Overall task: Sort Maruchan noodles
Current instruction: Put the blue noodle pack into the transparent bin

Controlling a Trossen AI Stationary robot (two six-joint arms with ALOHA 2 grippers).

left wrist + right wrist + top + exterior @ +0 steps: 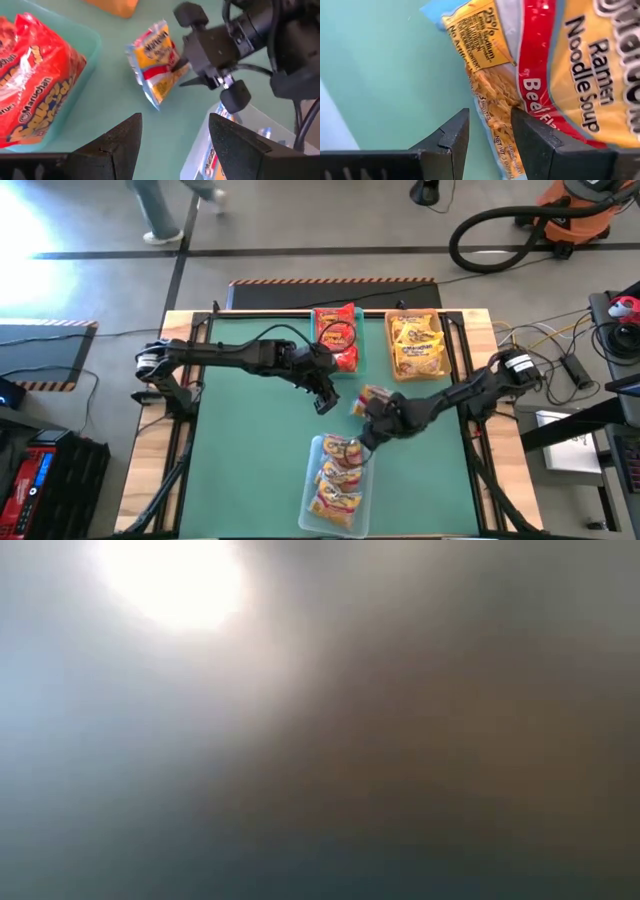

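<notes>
Maruchan noodles are being sorted by colour: one yellow, red-banded crinkly plastic packet [375, 397] lies on the green bench between the far bins and the near clear bin [338, 480], which already holds similar packets. The right tool [490, 132] is set at this packet's edge, its fingers partly apart and astride the crimped edge, not yet pinched. The left tool [326, 400] hangs open just beside it, empty. Next, a closing on the edge and a lift toward the clear bin seem called for.
</notes>
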